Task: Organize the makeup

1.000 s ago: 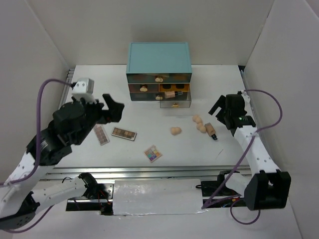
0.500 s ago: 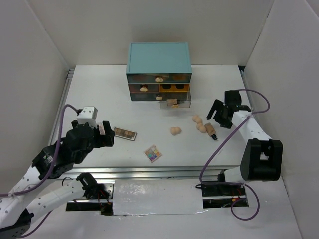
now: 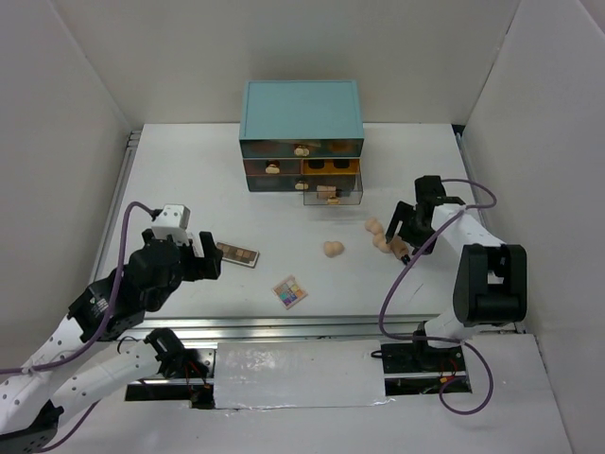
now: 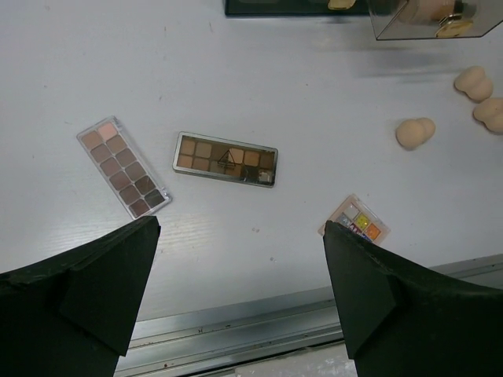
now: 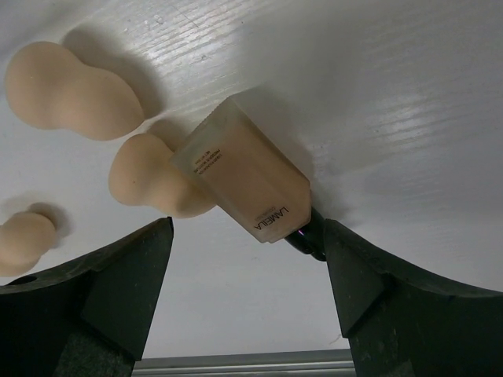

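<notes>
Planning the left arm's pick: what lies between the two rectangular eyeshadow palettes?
Only bare table separates the pale-framed palette and the dark-framed palette, per the left wrist view.

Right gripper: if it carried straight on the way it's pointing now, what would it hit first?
Most likely the beige foundation bottle, which lies on the table centred between the open fingers of the right gripper, a peach sponge against its side. The remaining gap is unclear.

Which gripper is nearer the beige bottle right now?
Right. The right gripper hangs just over the beige bottle, open fingers either side; the left gripper is far off left, above the eyeshadow palettes.
</notes>
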